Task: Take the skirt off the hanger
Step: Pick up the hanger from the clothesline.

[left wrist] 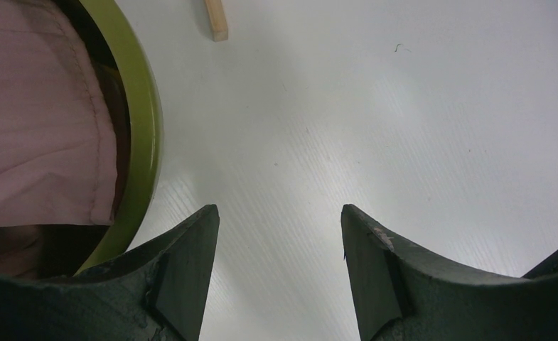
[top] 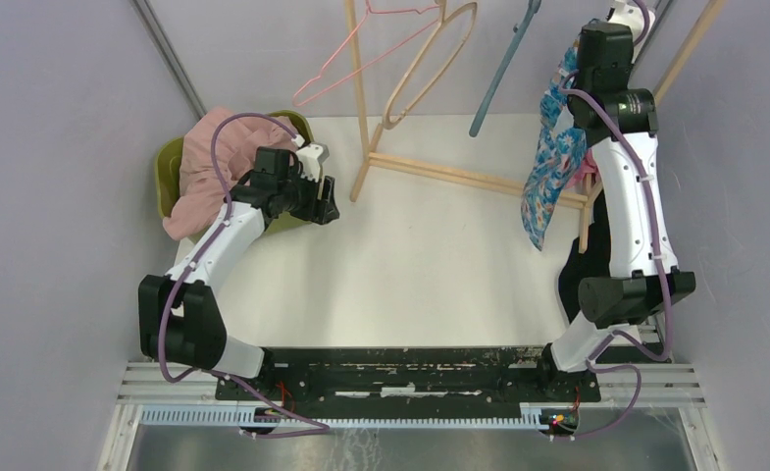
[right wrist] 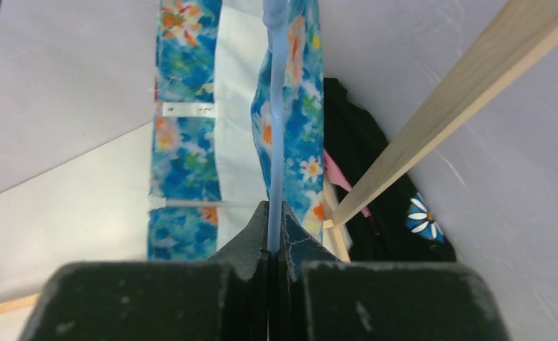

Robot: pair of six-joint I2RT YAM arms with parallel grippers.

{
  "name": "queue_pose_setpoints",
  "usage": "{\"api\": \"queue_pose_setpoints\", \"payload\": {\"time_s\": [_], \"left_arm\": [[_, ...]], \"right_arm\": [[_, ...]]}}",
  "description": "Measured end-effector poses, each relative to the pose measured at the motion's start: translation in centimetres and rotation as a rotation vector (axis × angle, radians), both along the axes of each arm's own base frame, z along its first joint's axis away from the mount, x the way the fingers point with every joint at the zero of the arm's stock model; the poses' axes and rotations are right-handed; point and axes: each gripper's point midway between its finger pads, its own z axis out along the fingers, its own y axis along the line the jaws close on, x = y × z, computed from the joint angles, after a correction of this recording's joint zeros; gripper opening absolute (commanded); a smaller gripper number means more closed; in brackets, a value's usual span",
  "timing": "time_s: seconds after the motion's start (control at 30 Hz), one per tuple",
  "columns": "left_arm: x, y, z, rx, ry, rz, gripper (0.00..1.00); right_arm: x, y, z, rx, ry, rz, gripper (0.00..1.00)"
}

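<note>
Right tool [right wrist: 276,213] is clamping shut on the thin pale-blue hanger [right wrist: 276,121], floral skirt [right wrist: 183,163] hanging from it at the wooden rack [right wrist: 446,121], left tool [left wrist: 279,231] hovering with jaws apart over the table [left wrist: 404,106]; risk: narrow pinch slipping, or a pull dragging hanger and rack instead of freeing skirt.

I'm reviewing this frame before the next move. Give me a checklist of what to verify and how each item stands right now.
1. Right jaws closed on the hanger: ok, its light blue bar is pinched between them.
2. Skirt off the hanger: not ok, it hangs on it.
3. Left jaws open and free: ok, they are open and hold nothing.
4. Left jaws near the skirt: not ok, they hang over the table beside the green basket, across from the skirt.
5. Skirt clear of the wooden rack: cannot tell, the fabric lies close to it.
</note>
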Motion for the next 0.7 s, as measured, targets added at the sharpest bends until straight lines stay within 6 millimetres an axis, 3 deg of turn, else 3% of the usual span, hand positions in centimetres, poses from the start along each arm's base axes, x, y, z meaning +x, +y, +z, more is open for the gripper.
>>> {"api": "queue_pose_setpoints", "payload": {"time_s": [0.23, 0.7], "left_arm": [[0.0, 0.0, -0.4, 0.002, 0.01, 0.0, 0.71], [0.0, 0.0, -0.4, 0.003, 0.01, 0.001, 0.71]], "right_arm": [[-0.9, -0.6, 1.1, -0.103, -0.024, 0.037, 0.01], [-0.3, -0.9, 6.8, -0.24, -0.221, 0.062, 0.01]]}}
